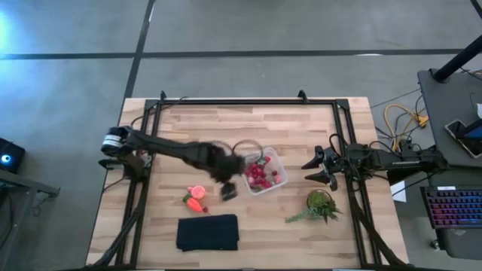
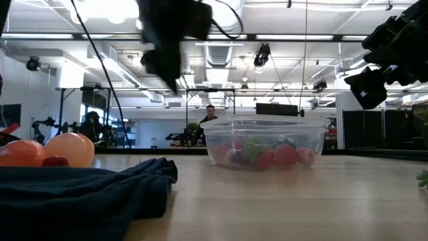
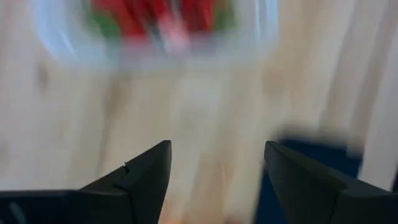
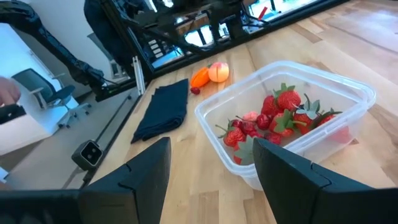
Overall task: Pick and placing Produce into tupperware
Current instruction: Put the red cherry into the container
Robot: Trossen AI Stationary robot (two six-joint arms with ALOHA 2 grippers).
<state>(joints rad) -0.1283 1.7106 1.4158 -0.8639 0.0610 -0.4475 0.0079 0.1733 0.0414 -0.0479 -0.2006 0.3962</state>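
Judging from how things lie, you are between picks: your left end effector (image 1: 228, 190) hangs above the counter (image 1: 248, 120) with its fingers spread and nothing between them, just beside the tupperware (image 1: 262, 172) on the side toward the loose produce, and its arm shows blurred in the high view. Your right end effector (image 1: 322, 167) waits off the container's other side, near the green leafy plant (image 1: 320, 205), its fingers also apart and empty. The tupperware is a clear, square, round-cornered tub sitting near the middle of the counter, already carrying a heap of red strawberries (image 4: 283, 112) with green tops, plus a few small dark-red round pieces. What seems left outside is a small cluster close to the black cloth (image 1: 208, 232): an orange carrot-like piece (image 4: 199, 76), a pinkish-orange peach-like ball (image 4: 218, 72) touching it, and a tiny dark-red cherry-like piece (image 4: 195, 91) just beside them. Your next move likely calls for bringing the left end effector over that cluster, dropping straight down on one piece with the fingers wide, and closing gently. The round ball looks smooth and may roll or slip, and the pieces lie so close that you risk nudging a neighbour toward the cloth's folds.
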